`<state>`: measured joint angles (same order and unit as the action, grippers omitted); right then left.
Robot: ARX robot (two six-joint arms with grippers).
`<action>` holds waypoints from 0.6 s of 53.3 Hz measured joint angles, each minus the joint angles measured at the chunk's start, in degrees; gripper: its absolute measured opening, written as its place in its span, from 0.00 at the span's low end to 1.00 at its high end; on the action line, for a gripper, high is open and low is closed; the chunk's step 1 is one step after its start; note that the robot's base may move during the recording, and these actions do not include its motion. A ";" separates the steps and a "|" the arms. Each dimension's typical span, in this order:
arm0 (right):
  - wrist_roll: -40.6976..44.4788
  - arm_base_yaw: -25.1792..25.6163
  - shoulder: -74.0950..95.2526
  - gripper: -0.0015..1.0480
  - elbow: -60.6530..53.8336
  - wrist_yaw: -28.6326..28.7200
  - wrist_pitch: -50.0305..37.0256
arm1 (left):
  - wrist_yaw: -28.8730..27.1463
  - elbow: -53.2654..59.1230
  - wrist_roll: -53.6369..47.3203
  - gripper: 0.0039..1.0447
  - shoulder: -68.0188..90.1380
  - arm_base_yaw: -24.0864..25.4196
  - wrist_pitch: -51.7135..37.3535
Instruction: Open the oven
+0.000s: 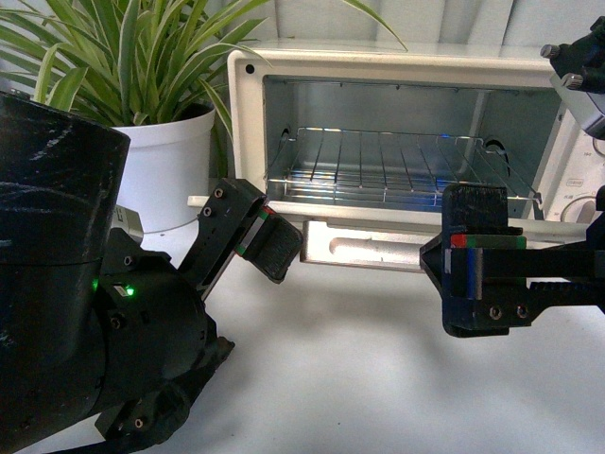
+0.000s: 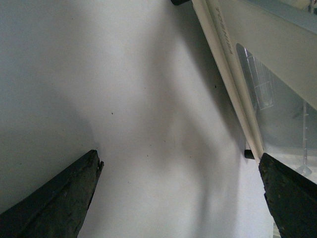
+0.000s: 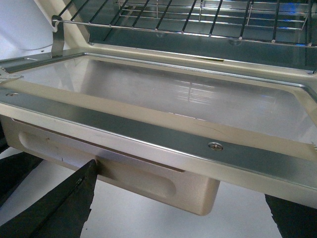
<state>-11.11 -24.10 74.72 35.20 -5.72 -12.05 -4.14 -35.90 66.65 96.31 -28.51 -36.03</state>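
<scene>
Cream-white oven, silver wire rack, white pot, green-and-cream striped leaves

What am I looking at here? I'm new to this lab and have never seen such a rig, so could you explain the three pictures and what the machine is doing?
It is a robot with two black arms, each ending in a two-fingered gripper. The front view comes from a camera on the robot's body. In it the left gripper and right gripper reach toward a cream toaster oven on a white table. Its door is folded down open, showing the wire rack inside. A potted plant stands beside the oven.

The other two pictures come from cameras on the wrists, and the dark shapes at their edges are each gripper's own fingers. The right wrist view looks across the open door's glass. Both grippers are open and hold nothing.
</scene>
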 joint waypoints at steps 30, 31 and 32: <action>-4.39 7.39 -25.11 0.91 -4.57 6.40 8.96 | -3.85 0.22 -10.60 0.94 -0.79 -0.48 2.56; -4.68 8.22 -25.90 0.91 -4.83 6.93 9.31 | -3.93 0.22 -11.61 0.94 -0.81 -0.48 2.64; -4.81 8.72 -26.32 0.91 -5.03 7.28 9.44 | -4.22 0.22 -12.33 0.94 -0.83 -0.48 2.67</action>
<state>-15.92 -15.38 48.40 30.17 1.56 -2.61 -8.36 -35.68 54.33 95.48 -28.99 -33.36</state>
